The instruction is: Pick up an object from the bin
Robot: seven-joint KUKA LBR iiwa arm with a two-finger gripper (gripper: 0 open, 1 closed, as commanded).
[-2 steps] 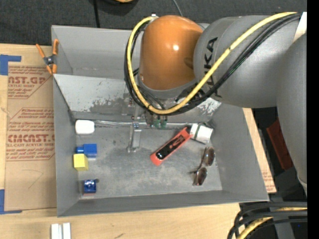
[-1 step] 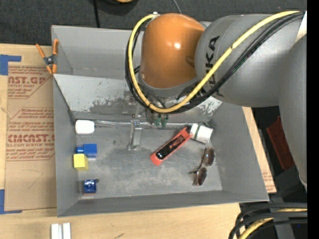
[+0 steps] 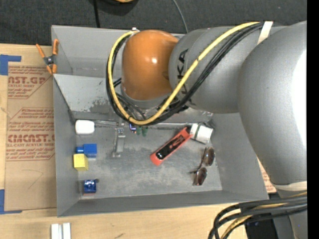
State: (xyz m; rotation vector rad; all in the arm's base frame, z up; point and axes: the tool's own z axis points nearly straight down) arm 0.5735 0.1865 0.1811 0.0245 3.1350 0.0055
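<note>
Grey arm point(image 3: 259, 73), orange wrist cover point(image 3: 147, 63), beneath them a barely discernible gripper point(image 3: 118, 142)

camera view: overhead, tilted | close on bin point(image 3: 139, 179) | arm point(image 3: 259, 73) from right

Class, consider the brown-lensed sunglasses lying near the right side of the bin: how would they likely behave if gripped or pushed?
The brown-lensed sunglasses look thin-framed, so probably light and fragile under a hard pinch. Their glossy lenses may be slippery. Lying flat on the floor of the grey metal bin, they should slide rather than roll when pushed.
</note>
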